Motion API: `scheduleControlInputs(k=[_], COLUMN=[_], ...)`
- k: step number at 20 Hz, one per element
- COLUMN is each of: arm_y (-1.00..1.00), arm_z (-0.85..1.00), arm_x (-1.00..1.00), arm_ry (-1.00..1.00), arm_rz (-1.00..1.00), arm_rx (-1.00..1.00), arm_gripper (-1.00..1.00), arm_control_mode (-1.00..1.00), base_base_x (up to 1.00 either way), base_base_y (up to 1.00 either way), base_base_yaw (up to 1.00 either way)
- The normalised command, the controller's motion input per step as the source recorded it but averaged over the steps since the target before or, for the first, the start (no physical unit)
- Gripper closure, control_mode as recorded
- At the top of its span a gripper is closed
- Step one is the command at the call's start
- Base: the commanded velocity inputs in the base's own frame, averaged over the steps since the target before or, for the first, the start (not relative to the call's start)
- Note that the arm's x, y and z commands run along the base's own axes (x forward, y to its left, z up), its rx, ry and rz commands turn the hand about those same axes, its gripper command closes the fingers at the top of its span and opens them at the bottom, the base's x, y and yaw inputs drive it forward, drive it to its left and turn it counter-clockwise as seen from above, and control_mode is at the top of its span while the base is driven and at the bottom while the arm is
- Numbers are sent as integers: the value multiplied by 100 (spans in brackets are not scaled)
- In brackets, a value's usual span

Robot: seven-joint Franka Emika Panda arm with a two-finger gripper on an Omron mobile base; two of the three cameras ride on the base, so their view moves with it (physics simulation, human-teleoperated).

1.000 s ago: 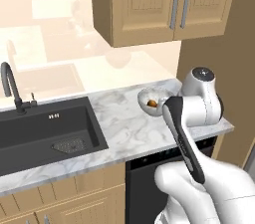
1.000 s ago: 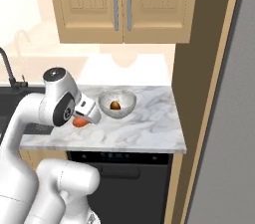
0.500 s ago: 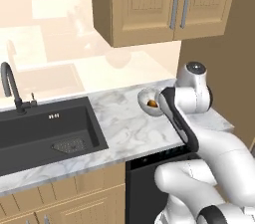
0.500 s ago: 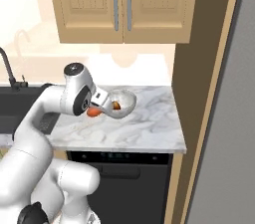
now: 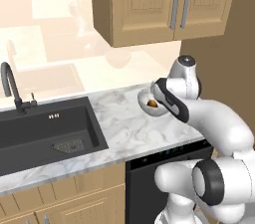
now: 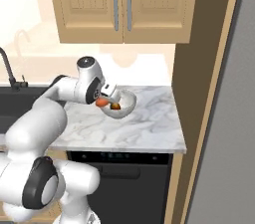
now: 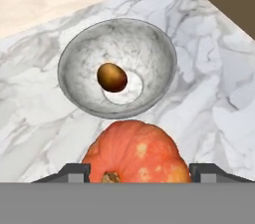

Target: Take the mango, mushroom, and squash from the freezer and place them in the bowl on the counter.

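My gripper (image 7: 134, 172) is shut on an orange, ribbed squash (image 7: 134, 152), held just short of the bowl's near rim. The mottled silvery bowl (image 7: 67, 76) stands on the white marble counter (image 7: 209, 93). In its bottom lies one small glossy brown oval piece (image 7: 111, 77); I cannot tell whether it is the mango or the mushroom. In the right base view the squash (image 6: 101, 102) hangs at the left edge of the bowl (image 6: 127, 102), clamped by the gripper (image 6: 104, 99). The grey freezer (image 6: 234, 118) stands at the far right.
A dark sink (image 5: 45, 133) with a black faucet (image 5: 10, 83) takes up the counter's left part. Wood wall cabinets (image 5: 149, 4) hang above the bowl. A black under-counter appliance (image 6: 124, 168) sits below the counter (image 6: 144, 128). A brown side panel (image 6: 199, 93) borders the counter's right end.
The arm has swung the squash from over the counter's front edge across towards the bowl, and it now hangs at the bowl's rim. The grip has stayed the same.
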Motion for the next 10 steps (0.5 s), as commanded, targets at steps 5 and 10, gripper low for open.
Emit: scheduleControlInputs(k=[5,10], arm_y=[-1,0], arm_z=[-17,-10], arm_x=[61,66], arm_ry=[1,5], arm_rz=[0,0], arm_rx=[0,0], arm_gripper=[100,100], arm_control_mode=[-100,-100], base_base_x=[0,0], base_base_y=[0,0], base_base_yaw=[0,0])
